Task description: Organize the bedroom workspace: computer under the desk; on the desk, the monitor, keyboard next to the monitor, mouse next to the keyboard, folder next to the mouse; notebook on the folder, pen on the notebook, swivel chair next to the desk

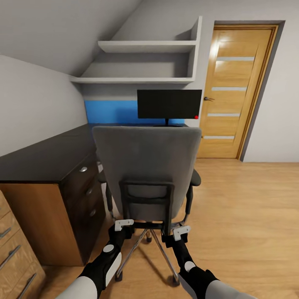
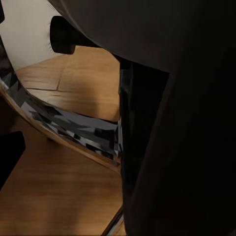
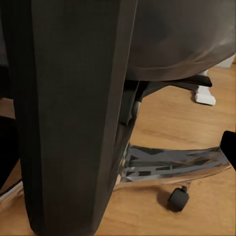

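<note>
At the left of the head view the black-topped desk (image 1: 45, 155) runs back along the wall, its drawer unit (image 1: 85, 195) below. In the centre the chair (image 1: 147, 170) shows its grey back, blocking part of the desk. The monitor (image 1: 169, 104) stands on the desk behind it, in the upper centre. At the bottom, the left gripper (image 1: 123, 226) and right gripper (image 1: 179, 233) sit at the chair's black back frame (image 1: 146, 199); whether either one clamps it, I cannot tell. A wooden door (image 1: 236, 91) stands at the upper right.

Both arms forward, left gripper (image 1: 123, 226) (low), right gripper (image 1: 181, 233)
</note>
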{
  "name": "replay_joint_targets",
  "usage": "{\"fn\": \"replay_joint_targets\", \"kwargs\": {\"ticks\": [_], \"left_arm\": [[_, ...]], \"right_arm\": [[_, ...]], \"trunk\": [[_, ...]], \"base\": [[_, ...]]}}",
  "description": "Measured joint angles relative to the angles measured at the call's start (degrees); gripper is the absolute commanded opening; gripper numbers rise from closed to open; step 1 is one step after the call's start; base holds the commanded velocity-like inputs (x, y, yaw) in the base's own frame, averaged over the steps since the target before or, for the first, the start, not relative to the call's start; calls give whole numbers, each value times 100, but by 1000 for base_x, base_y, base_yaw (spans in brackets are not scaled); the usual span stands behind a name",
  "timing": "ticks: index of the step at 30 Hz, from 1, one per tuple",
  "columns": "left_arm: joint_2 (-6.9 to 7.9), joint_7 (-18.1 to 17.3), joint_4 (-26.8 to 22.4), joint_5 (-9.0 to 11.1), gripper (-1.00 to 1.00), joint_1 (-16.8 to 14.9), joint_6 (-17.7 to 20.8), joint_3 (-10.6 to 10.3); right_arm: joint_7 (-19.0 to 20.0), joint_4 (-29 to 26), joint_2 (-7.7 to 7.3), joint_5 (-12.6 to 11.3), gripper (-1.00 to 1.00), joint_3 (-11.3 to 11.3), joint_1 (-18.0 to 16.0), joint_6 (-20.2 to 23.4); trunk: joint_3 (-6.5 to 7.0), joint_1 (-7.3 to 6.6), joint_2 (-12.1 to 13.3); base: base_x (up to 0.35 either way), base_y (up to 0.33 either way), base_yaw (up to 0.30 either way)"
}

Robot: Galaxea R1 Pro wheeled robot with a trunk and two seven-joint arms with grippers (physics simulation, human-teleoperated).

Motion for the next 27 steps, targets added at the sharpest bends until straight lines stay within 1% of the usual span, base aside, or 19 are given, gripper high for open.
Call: {"fn": "replay_joint_targets", "kwargs": {"ticks": [16,27], "left_arm": [[0,-10,0,5,100,0,0,-5],[0,-28,3,10,100,0,-1,-12]], "right_arm": [[0,1,-3,8,100,3,0,-7],[8,-2,-17,27,100,-4,-2,-8]], "trunk": [[0,0,0],[1,2,1]], "base": [[259,0,0],[107,0,0]]}}
